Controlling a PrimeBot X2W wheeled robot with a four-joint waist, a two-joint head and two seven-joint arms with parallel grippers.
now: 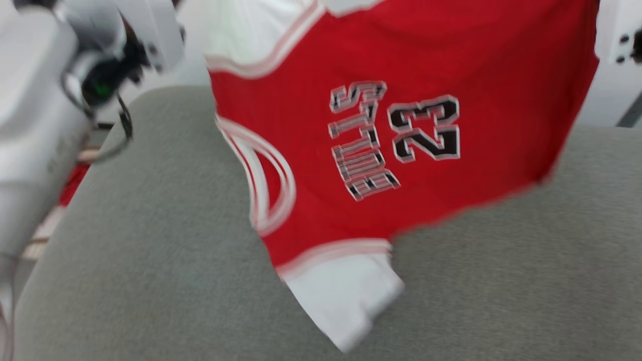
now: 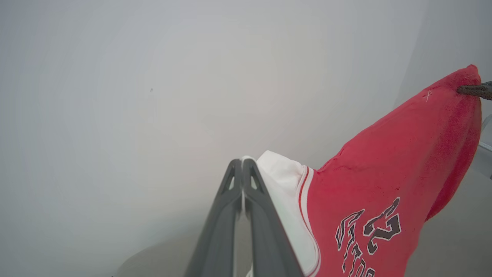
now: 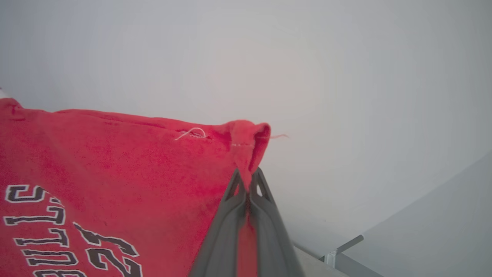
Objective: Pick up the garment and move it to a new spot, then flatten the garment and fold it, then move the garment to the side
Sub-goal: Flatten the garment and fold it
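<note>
The garment point(image 1: 401, 125), a red jersey with white sleeves, striped trim and black-and-white lettering, hangs in the air above a grey padded surface point(image 1: 150, 281); one white sleeve dangles lowest. In the left wrist view my left gripper point(image 2: 242, 161) is shut on the white sleeve edge of the garment point(image 2: 384, 181). The right wrist view has my right gripper point(image 3: 246, 177) shut on a red hem corner of the garment point(image 3: 115, 161). The cloth stretches between the two grips. A dark fingertip of the right gripper point(image 2: 475, 90) pinches the far red corner in the left wrist view.
My pale left forearm and wrist point(image 1: 60, 100) fill the head view's upper left. A scrap of red cloth point(image 1: 74, 184) shows past the grey surface's left edge. A plain white wall point(image 2: 153, 96) lies behind. A metal frame piece point(image 3: 342, 246) stands low on the right.
</note>
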